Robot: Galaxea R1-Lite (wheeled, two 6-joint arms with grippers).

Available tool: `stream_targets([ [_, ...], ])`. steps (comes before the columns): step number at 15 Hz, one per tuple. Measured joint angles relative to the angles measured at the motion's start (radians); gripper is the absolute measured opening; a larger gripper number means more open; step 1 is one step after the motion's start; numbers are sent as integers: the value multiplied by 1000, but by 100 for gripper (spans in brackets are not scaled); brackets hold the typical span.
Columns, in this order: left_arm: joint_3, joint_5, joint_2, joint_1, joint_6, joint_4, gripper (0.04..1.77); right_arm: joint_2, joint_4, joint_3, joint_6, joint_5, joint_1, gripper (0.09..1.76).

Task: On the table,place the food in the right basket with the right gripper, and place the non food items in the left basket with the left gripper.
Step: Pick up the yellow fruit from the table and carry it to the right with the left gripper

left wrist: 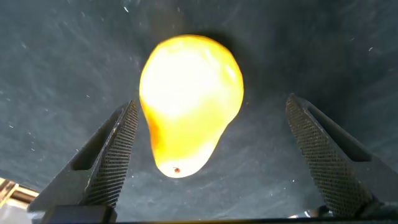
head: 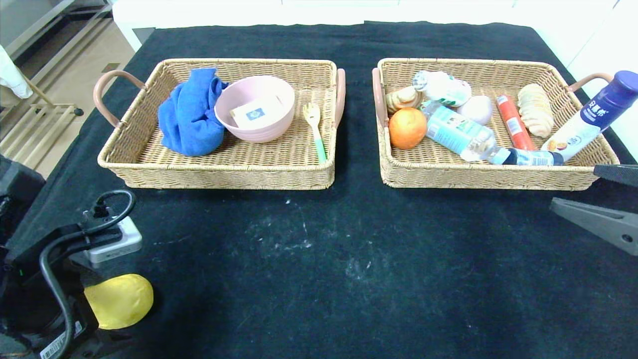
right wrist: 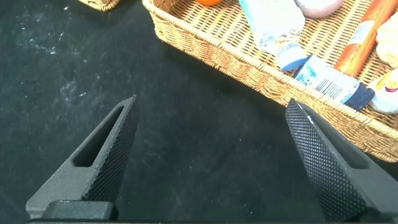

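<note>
Left gripper: grey knurled wedge fingers, black cabled arm, barcode sticker; right gripper looks alike.

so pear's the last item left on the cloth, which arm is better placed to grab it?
Left, by position: the left gripper hangs open directly over the pear, fingers either side. The right gripper is open by the right basket, far across the table. But the task assigns food to the right.
</note>
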Motion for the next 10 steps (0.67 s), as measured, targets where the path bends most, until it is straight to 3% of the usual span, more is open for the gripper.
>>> stream_targets([
  [10, 22, 31, 53, 8, -7, -53, 172, 0, 0, 2, 0, 0, 0, 171],
])
